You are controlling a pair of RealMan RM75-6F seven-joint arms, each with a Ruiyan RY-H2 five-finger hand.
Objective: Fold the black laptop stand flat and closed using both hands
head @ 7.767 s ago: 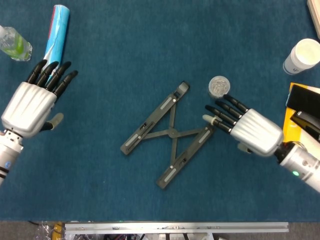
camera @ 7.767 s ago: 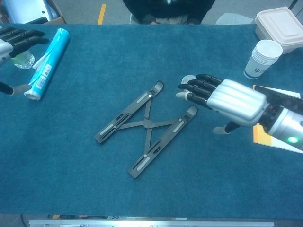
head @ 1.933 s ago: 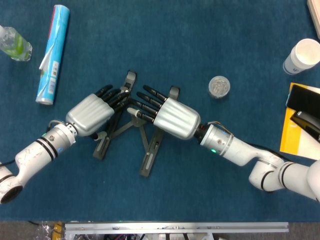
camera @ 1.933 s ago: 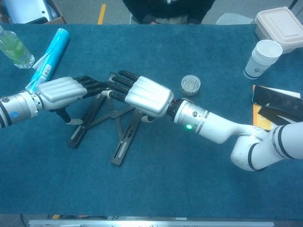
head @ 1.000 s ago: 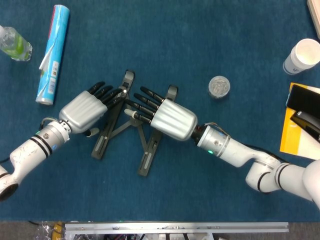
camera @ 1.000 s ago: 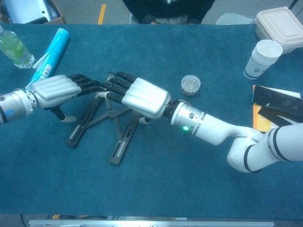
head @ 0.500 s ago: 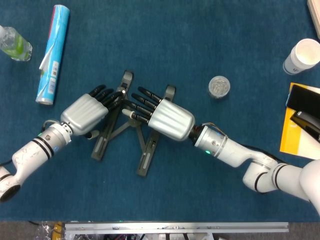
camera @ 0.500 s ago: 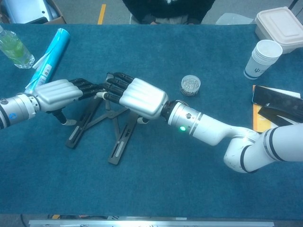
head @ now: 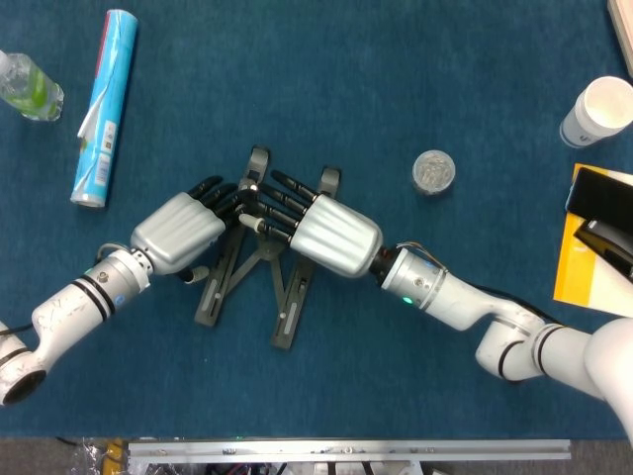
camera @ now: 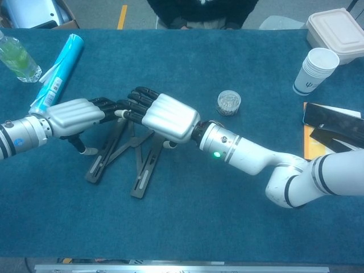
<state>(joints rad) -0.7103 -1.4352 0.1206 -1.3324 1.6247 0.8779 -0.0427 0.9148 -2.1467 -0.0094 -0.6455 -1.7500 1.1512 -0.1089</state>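
The black laptop stand (head: 289, 312) lies on the blue table, its two long bars close together and almost parallel, with the cross links (head: 259, 259) still showing between them. My left hand (head: 182, 234) is at the outer side of the left bar, fingers stretched out and touching it near its top. My right hand (head: 334, 234) lies over the right bar, fingers extended toward the left hand's fingertips. Neither hand grips anything. In the chest view the stand (camera: 143, 173) reaches down from under the left hand (camera: 71, 117) and the right hand (camera: 169, 118).
A blue-white roll (head: 103, 109) and a green bottle (head: 28, 87) lie far left. A small clear round container (head: 433, 170) sits right of the stand. A paper cup (head: 598, 111), a black phone on a yellow pad (head: 598, 223) and a white lidded box (camera: 338, 28) stand at the right.
The stand's two bars have come closer together, from a wide X to nearly parallel. My left hand pushed the left bar rightward in the last half second; my right hand edged left.
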